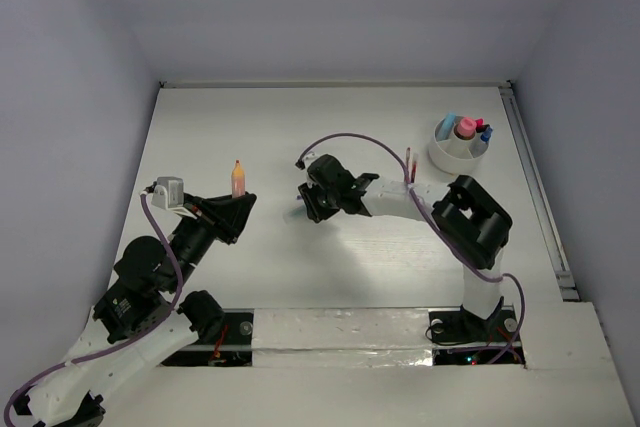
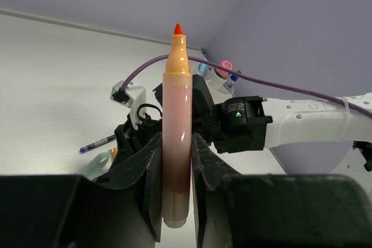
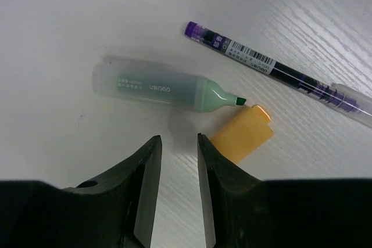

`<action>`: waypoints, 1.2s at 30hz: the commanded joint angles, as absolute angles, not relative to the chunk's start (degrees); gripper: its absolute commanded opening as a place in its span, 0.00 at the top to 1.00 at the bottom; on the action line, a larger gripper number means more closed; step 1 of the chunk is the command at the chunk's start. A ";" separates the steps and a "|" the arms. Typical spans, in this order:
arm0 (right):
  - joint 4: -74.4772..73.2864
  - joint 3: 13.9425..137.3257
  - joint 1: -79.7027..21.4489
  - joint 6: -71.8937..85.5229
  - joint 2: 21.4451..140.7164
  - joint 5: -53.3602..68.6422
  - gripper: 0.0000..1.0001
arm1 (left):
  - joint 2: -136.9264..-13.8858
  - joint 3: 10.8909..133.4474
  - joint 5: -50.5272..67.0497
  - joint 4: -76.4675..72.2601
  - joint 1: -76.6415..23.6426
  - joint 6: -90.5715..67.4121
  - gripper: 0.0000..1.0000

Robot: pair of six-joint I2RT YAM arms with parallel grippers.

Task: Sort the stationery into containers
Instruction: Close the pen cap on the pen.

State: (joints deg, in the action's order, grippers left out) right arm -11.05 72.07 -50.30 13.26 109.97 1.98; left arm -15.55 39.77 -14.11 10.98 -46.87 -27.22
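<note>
My left gripper [image 2: 176,137] is shut on an uncapped orange marker [image 2: 176,85], held upright with its red tip up; in the top view the marker [image 1: 238,178] stands above the left gripper [image 1: 236,203]. My right gripper [image 3: 178,139] hovers low over the table, open, its jaws a narrow gap apart with nothing between them. Just beyond its tips lie a pale-green highlighter [image 3: 157,88] without its cap, an orange cap [image 3: 243,135] touching the right finger, and a purple pen [image 3: 279,71]. The white cup [image 1: 458,150] at the back right holds pink and blue markers.
A thin red pen [image 1: 410,161] lies beside the cup. The right arm's elbow [image 1: 472,215] is between the cup and the near edge. A metal rail [image 1: 540,197] runs along the table's right side. Walls close in the left, back and right.
</note>
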 commanded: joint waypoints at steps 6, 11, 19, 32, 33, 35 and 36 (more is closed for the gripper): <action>-9.67 73.30 -50.63 13.09 110.13 -4.65 0.64 | -15.29 39.81 -13.89 8.61 -46.93 -26.19 1.00; -10.63 69.53 -49.58 13.54 107.23 -8.43 0.64 | -15.47 39.90 -13.71 8.53 -46.93 -26.10 1.00; -11.69 66.80 -48.96 13.27 103.10 -10.02 0.59 | -15.82 39.73 -13.45 8.17 -46.93 -26.19 1.00; -11.34 69.43 -47.29 13.98 105.46 -7.65 0.34 | -15.65 39.73 -13.18 8.09 -46.41 -26.19 1.00; -11.42 69.87 -47.29 13.80 106.16 -7.56 0.34 | -15.64 39.73 -13.18 8.17 -46.41 -26.19 1.00; -11.51 71.01 -46.67 12.92 107.31 -7.73 0.35 | -15.64 39.73 -13.27 8.17 -46.41 -26.10 1.00; -11.51 71.28 -46.67 12.31 108.27 -8.26 0.35 | -15.47 39.73 -13.27 8.26 -46.41 -26.10 1.00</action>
State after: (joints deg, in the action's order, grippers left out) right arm -12.38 68.31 -47.29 13.61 106.30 -7.77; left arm -15.53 39.77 -13.67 10.98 -46.76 -27.00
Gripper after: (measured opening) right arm 0.654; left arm 0.160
